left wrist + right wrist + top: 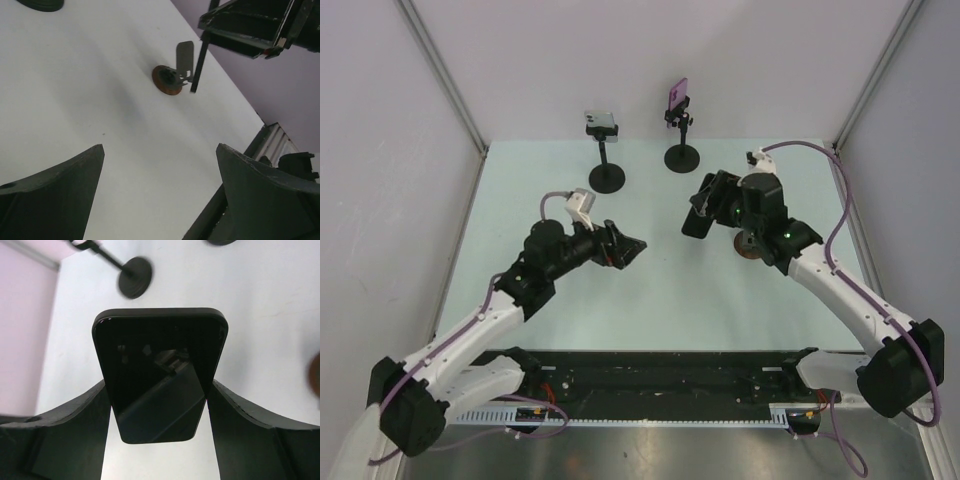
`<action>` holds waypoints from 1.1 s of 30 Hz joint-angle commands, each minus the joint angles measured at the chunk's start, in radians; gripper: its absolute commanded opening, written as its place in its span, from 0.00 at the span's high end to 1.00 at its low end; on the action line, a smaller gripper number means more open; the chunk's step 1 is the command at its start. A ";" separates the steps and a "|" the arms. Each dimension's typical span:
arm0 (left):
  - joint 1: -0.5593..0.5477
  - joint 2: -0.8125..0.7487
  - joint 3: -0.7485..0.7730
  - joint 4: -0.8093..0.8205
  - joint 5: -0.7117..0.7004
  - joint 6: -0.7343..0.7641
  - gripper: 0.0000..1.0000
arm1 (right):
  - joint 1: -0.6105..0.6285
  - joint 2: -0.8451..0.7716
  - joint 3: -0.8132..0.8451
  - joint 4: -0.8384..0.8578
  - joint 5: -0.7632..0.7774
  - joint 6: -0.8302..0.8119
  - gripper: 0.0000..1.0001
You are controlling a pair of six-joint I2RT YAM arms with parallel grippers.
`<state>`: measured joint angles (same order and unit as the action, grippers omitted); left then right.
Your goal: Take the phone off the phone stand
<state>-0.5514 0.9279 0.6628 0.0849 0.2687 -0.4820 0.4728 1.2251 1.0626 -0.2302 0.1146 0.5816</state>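
Note:
My right gripper [160, 385] is shut on the black phone [159, 371], one finger on each long edge, holding it off the table. From above, the phone [697, 221] hangs left of the phone stand [752, 247], a small stand on a round brown base. In the left wrist view the stand [169, 79] holds nothing, and the phone [199, 62] appears as a thin dark bar just right of its grey back plate. My left gripper [160, 146] stands wide open over bare table, well left of the stand [632, 246].
Two black pole stands on round bases rise at the back: one carrying a grey device [601, 124], the other a purple one [677, 97]. Their bases [134, 277] lie beyond the held phone. White walls close in both sides, and a black rail [660, 372] runs along the near edge.

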 commanded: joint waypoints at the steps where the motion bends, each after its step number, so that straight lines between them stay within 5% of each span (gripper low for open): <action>1: -0.105 0.077 0.086 0.127 0.000 -0.026 0.00 | 0.087 -0.007 0.005 0.132 -0.056 0.188 1.00; 9: -0.248 0.230 0.153 0.156 -0.154 0.071 0.01 | 0.165 -0.013 -0.032 0.167 -0.078 0.270 1.00; 15: -0.297 0.284 0.167 0.154 -0.247 0.126 0.16 | 0.191 -0.024 -0.049 0.160 -0.090 0.294 1.00; 18: -0.308 0.293 0.164 0.154 -0.250 0.132 0.32 | 0.194 -0.039 -0.061 0.158 -0.089 0.302 1.00; 22: -0.317 0.295 0.158 0.154 -0.247 0.135 0.76 | 0.196 -0.052 -0.073 0.154 -0.086 0.305 1.00; 24: -0.317 0.284 0.155 0.154 -0.255 0.135 0.90 | 0.196 -0.061 -0.078 0.149 -0.085 0.304 0.98; 25: -0.317 0.281 0.152 0.154 -0.258 0.135 1.00 | 0.196 -0.065 -0.081 0.147 -0.085 0.294 0.94; 27: -0.317 0.266 0.147 0.154 -0.261 0.141 1.00 | 0.198 -0.075 -0.084 0.153 -0.098 0.279 0.82; 28: -0.317 0.259 0.141 0.154 -0.263 0.144 1.00 | 0.196 -0.076 -0.085 0.161 -0.104 0.265 0.57; 31: -0.311 0.243 0.126 0.148 -0.266 0.157 1.00 | 0.198 -0.084 -0.085 0.169 -0.133 0.224 0.14; 33: -0.288 0.224 0.109 0.138 -0.295 0.154 1.00 | 0.194 -0.099 -0.085 0.166 -0.132 0.189 0.02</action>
<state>-0.8619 1.2045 0.7891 0.2028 0.0250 -0.3645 0.6640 1.1763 0.9676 -0.1234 0.0021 0.8326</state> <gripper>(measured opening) 0.078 0.889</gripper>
